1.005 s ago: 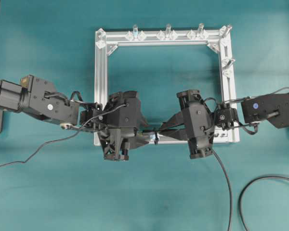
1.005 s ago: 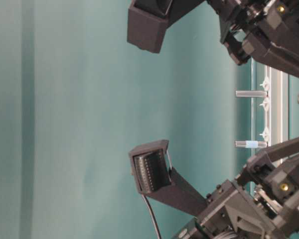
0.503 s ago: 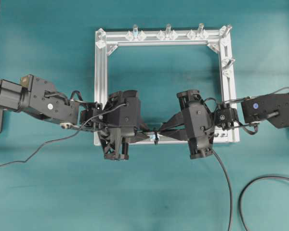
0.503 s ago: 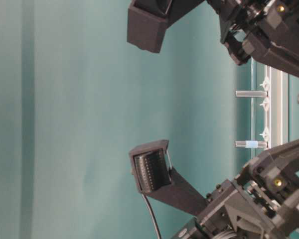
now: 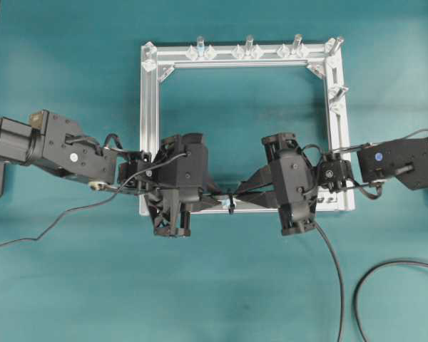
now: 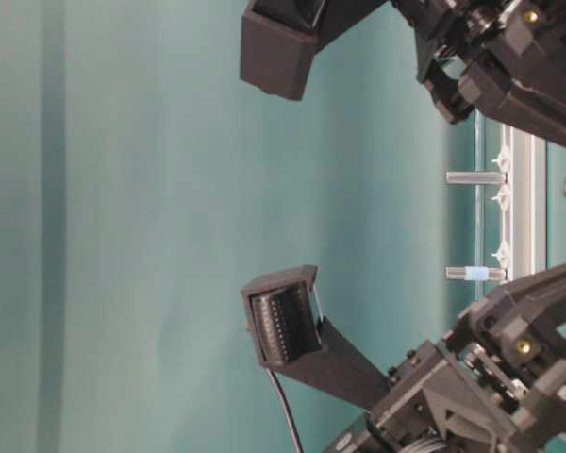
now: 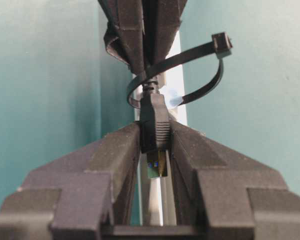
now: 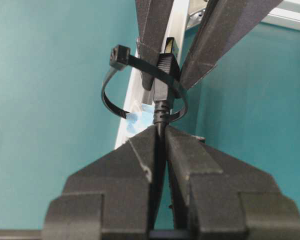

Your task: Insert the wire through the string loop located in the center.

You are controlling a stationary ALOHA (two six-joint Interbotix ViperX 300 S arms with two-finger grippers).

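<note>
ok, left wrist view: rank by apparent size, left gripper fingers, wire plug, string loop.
1. Left gripper fingers: by far the largest, but nearest the camera, so inflated.
2. String loop.
3. Wire plug: smallest.
The loop sits farther off than the plug, so true sizes are unsure.

Black wire [image 7: 154, 125], black string loop [image 7: 190, 65] with a pale-blue tag [image 8: 140, 116], silver frame [image 5: 149, 128], teal table [image 5: 71, 285], matte black grippers.
</note>
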